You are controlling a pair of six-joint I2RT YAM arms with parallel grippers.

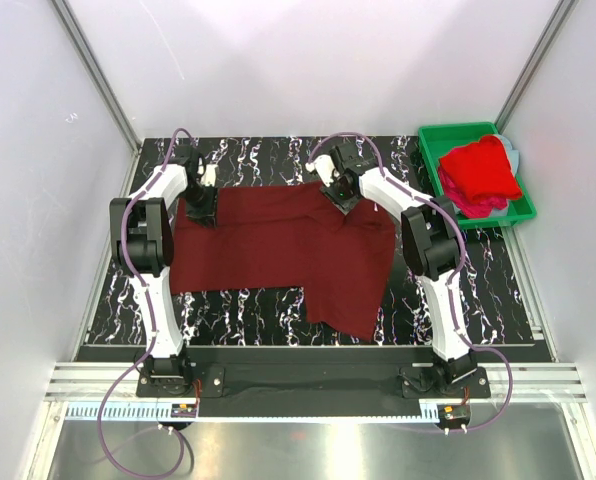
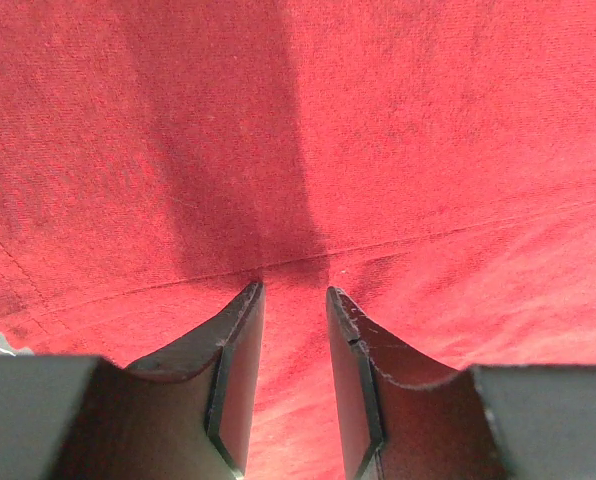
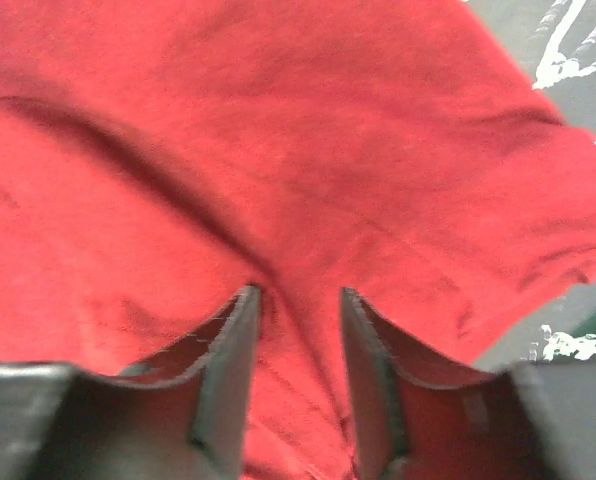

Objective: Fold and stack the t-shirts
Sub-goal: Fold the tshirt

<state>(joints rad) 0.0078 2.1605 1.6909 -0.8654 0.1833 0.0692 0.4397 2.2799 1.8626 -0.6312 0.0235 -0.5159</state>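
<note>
**Desk:** Where's the shirt you're working on?

**Operator:** I have one dark maroon t-shirt (image 1: 278,250) spread flat on the counter (image 1: 248,312), a black slab veined in white like marble. The cloth is a soft, fine knit, and a stitched seam (image 2: 458,230) runs across my left wrist view. One flap reaches toward the arm bases at the near right.

**Desk:** And your end effectors?

**Operator:** The left end effector (image 2: 295,292) is at the shirt's far left corner. Its dark fingers (image 2: 240,345) are a little apart, tips down on the fabric, with cloth showing in the gap. The right end effector (image 3: 300,292) is on the far edge, right of the middle, and is also slightly spread. A crease runs up to one of its tips.

**Desk:** How many shirts altogether?

**Operator:** I count at least four. Besides the maroon one, a bright red t-shirt (image 1: 481,168) lies crumpled on top of a pink-magenta one (image 1: 475,208) and a light blue-grey one. All three are in the single green plastic bin (image 1: 456,129) at the counter's far right corner.
</note>
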